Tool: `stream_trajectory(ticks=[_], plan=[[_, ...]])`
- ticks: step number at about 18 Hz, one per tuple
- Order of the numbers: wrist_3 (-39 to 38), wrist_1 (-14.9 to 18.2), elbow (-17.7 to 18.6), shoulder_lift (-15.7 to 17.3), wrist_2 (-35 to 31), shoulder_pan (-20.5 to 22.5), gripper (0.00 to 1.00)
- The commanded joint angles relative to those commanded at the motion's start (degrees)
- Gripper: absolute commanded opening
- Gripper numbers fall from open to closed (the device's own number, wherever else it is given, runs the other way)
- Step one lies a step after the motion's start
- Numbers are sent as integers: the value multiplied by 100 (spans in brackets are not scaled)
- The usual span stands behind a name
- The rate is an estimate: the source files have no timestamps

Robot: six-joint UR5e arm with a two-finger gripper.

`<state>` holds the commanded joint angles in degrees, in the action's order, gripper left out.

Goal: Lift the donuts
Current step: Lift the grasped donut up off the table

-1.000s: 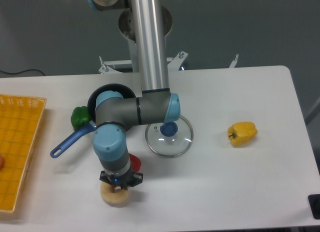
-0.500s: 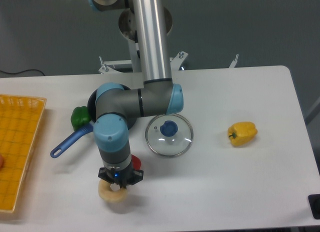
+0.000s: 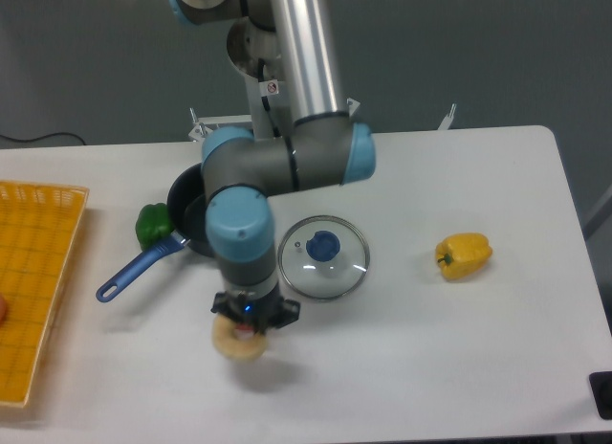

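The donuts show as one pale beige ring donut (image 3: 239, 344) near the table's front edge, left of centre. It hangs directly under my gripper (image 3: 251, 321), which points straight down and is shut on the ring's upper right side. A soft shadow on the table lies below and to the right of the donut, so it looks lifted off the surface. The fingertips are mostly hidden by the gripper body and the donut.
A glass lid with a blue knob (image 3: 323, 256) lies just right of the gripper. A dark pan with a blue handle (image 3: 134, 272) and a green pepper (image 3: 150, 225) are to the left. A yellow pepper (image 3: 464, 255) is far right; a yellow basket (image 3: 33, 281) is at the left edge.
The arm has swung to the right and slightly away from the front edge, and the donut has travelled with the gripper, rising off the table.
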<state>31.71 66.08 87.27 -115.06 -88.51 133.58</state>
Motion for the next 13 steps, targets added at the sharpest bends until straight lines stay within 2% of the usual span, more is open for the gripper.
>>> stream_trajectory(ticks=[2,5,13], plan=[[492,18,62,194,0,185,7],[1125,220,140,247,0,335,6],[1399,247,237,361,18,414,6]])
